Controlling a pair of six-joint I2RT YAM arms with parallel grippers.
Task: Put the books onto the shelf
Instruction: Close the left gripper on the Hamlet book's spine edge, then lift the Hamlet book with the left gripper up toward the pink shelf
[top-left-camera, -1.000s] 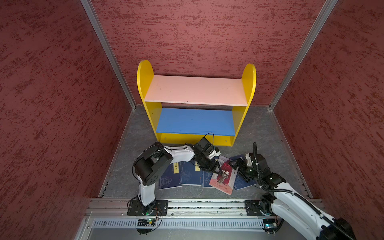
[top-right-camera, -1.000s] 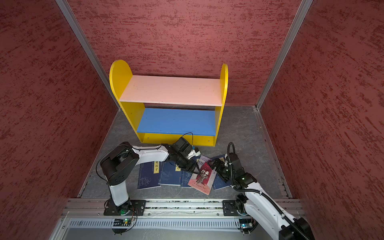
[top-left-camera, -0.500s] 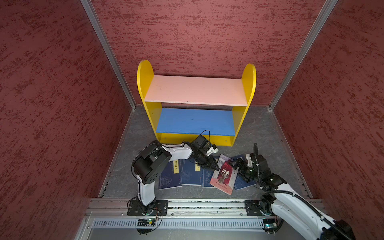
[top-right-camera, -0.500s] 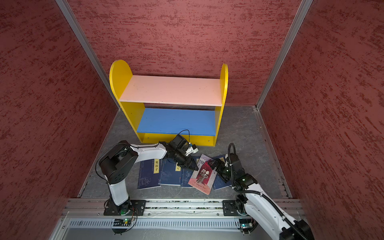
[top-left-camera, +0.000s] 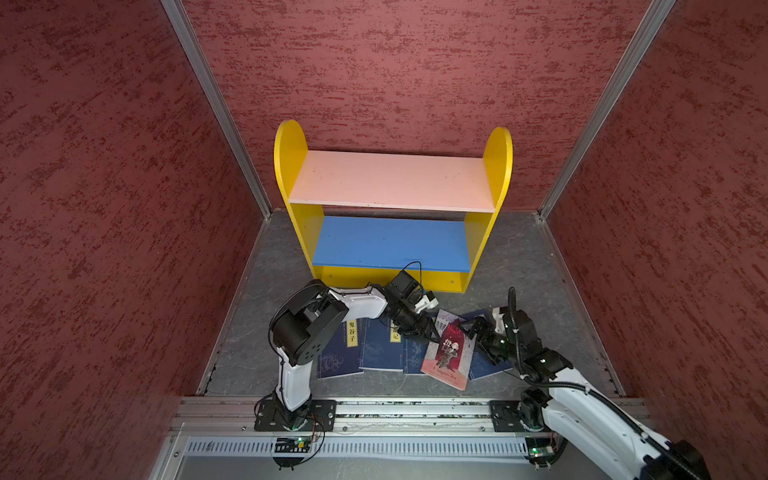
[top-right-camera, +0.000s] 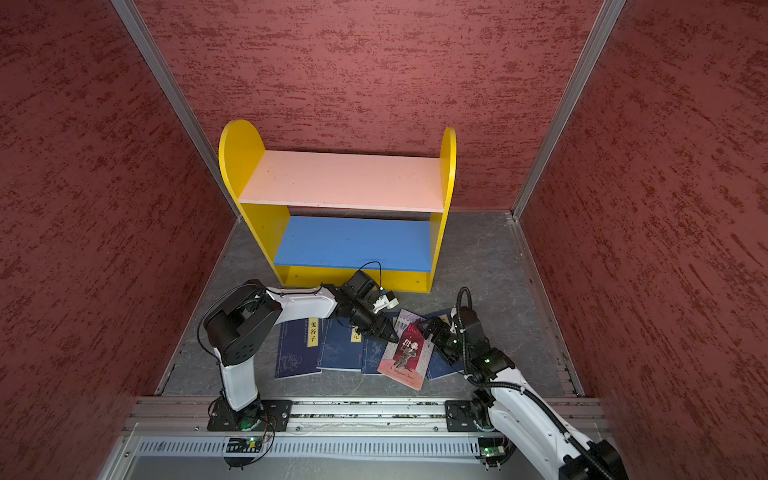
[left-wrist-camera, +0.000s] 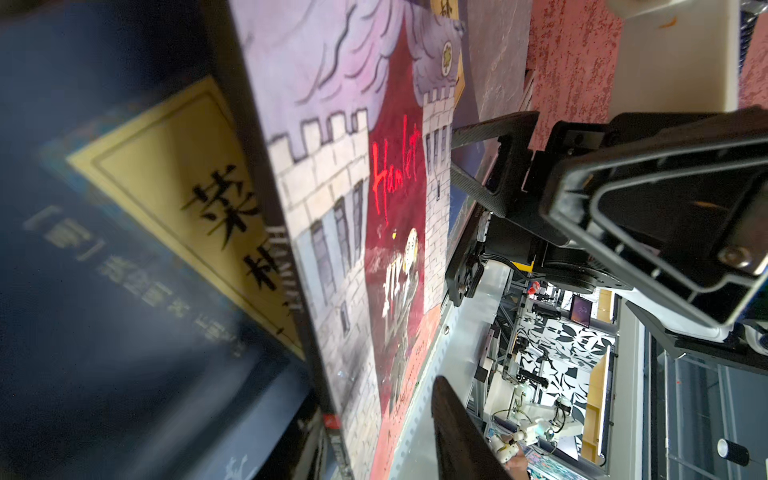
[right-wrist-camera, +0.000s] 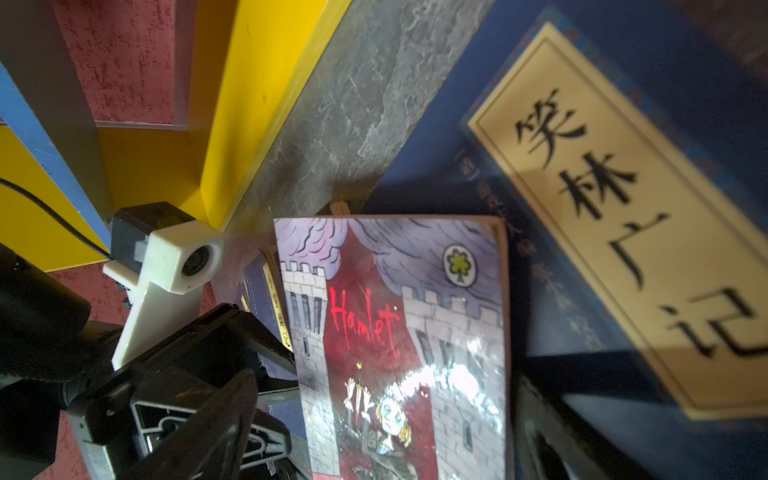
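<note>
Left pincer shifted to the book's edge, jaws closing in.
A second ago the left pincer reached over the cover of the red Hamlet book with its jaws wide. Half a second ago it had pulled back off the cover, toward the shelf. Now it's back down at the book's left spine edge with the jaws a good deal narrower. Right wrist view has that edge between them. Left wrist view shows a gap between one jaw and the cover. Left forearm swung slightly with it.
</note>
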